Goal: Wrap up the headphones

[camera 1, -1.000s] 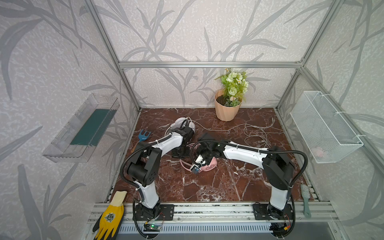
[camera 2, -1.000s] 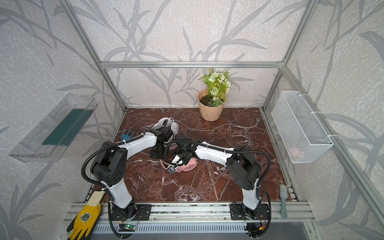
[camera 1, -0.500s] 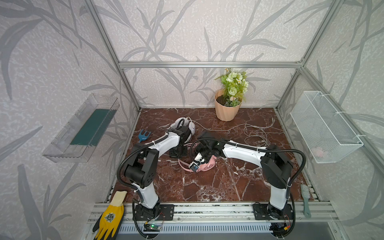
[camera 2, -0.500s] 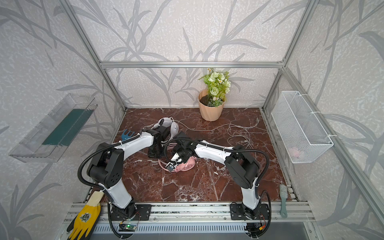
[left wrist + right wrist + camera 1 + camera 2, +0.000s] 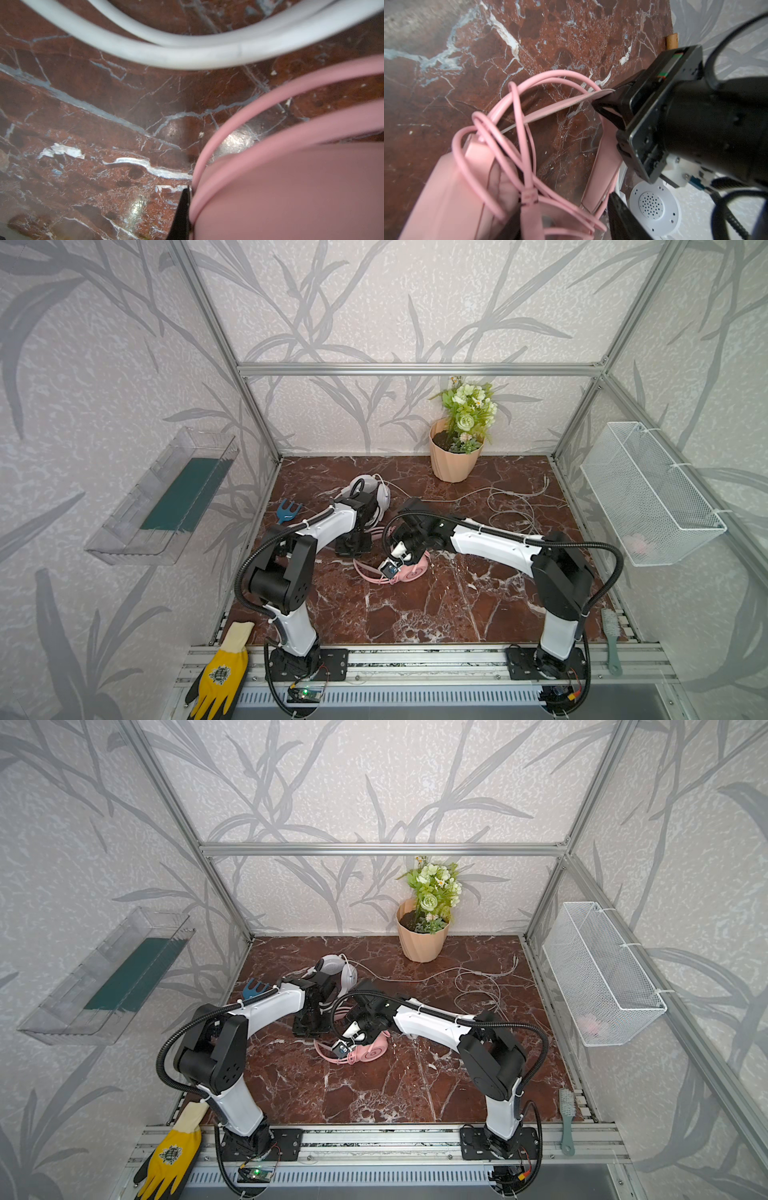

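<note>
the glove (image 5: 218, 672) at the front rail carries a round emblem, too small to read. a mark on the earcup of the pink headset (image 5: 409, 570) is just as unreadable.

the pink headset lies mid-table (image 5: 415, 614), under the two grippers, with the pink cable (image 5: 500, 128) looped in loose turns over its headband and cup. the white headset (image 5: 365, 489) sits behind it toward the back left, partly covered by the left arm. the white cable (image 5: 503, 497) trails unwound across the back right of the table, its end near the right edge.

the right wrist view shows the left gripper (image 5: 604, 101) pinched closed on the flat pink band (image 5: 550, 112). the right gripper (image 5: 392, 566) hangs over the pink cup. both of its fingers (image 5: 618, 216) show, at the frame edge, spread apart, so it is open, and nothing seems to sit in it.

the front half of the table is bare marble. the stretch between the pot (image 5: 451, 464) and the right arm holds only cable. a blue fork (image 5: 286, 510) lies by the left edge, and a brush (image 5: 611, 639) lies by the right rail.

in the left wrist view the pink band fills one corner, blurred, and the white band (image 5: 166, 56) runs off the frame at both ends.
</note>
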